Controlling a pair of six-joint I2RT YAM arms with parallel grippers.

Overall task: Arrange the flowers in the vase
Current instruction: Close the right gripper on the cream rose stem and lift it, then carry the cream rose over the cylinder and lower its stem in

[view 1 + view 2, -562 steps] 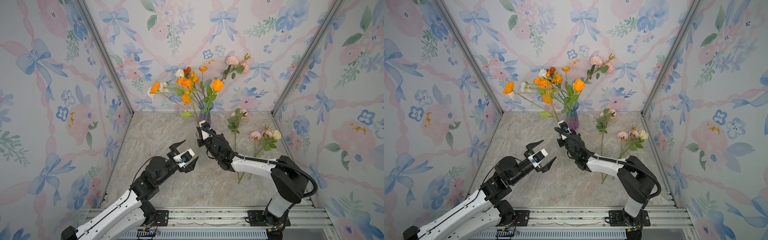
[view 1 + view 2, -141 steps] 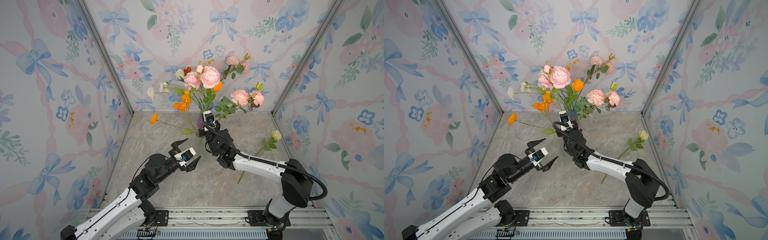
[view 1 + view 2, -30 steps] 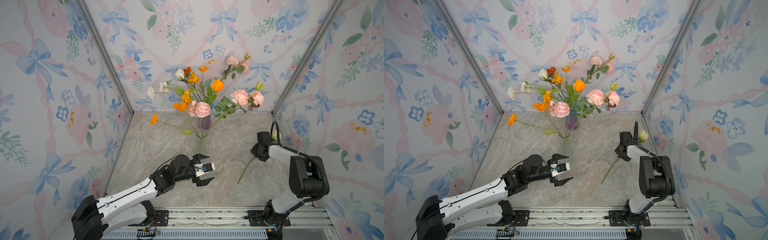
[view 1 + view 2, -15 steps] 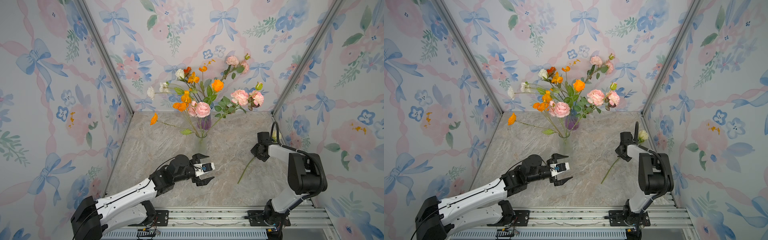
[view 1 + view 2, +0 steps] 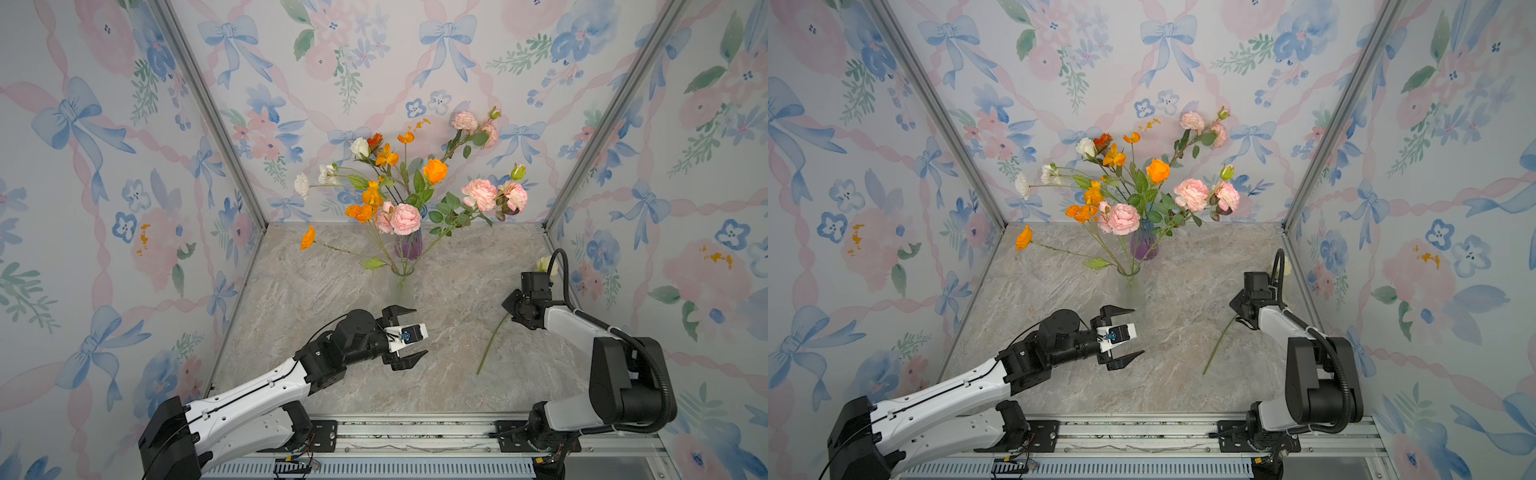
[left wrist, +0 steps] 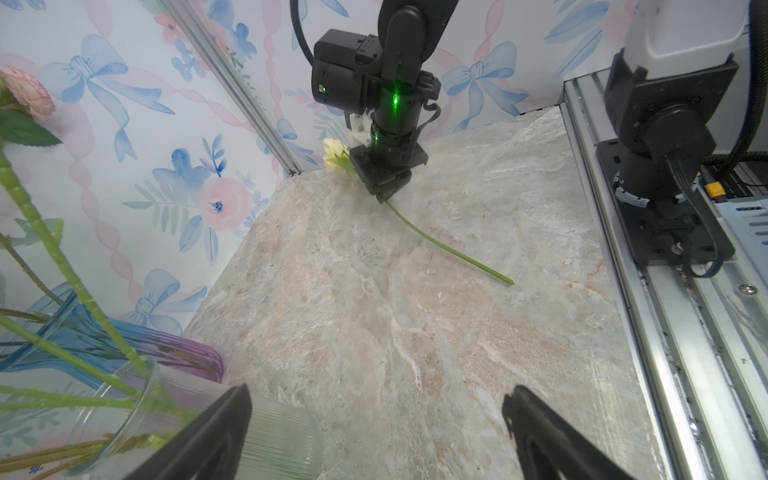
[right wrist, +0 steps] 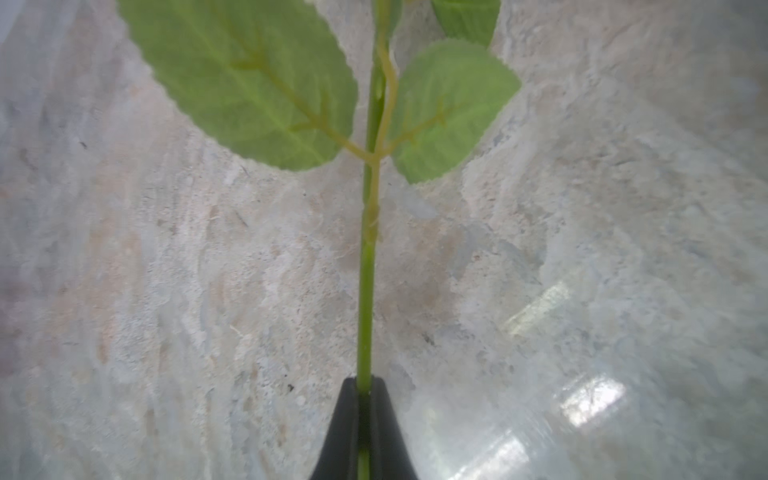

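right claw [image 7: 364,384] has just pinched shut on the stem of the last loose flower [image 5: 492,341], lying on the counter [image 5: 324,291] right of the vase [image 5: 402,286]; lifting comes next. left claw [image 5: 419,331] gapes empty near the vase.

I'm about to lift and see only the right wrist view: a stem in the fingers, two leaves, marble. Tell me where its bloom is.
Observer: The pale yellow bloom lies just beyond the right gripper, close to the right wall.
Operator: Describe the rest of the stem.
Observer: The rest of the stem lies flat on the table, its cut end toward the front rail.
Operator: Place the vase for me.
Observer: In both top views the clear vase stands mid-table, left of the stem, with some of the other flowers in it.
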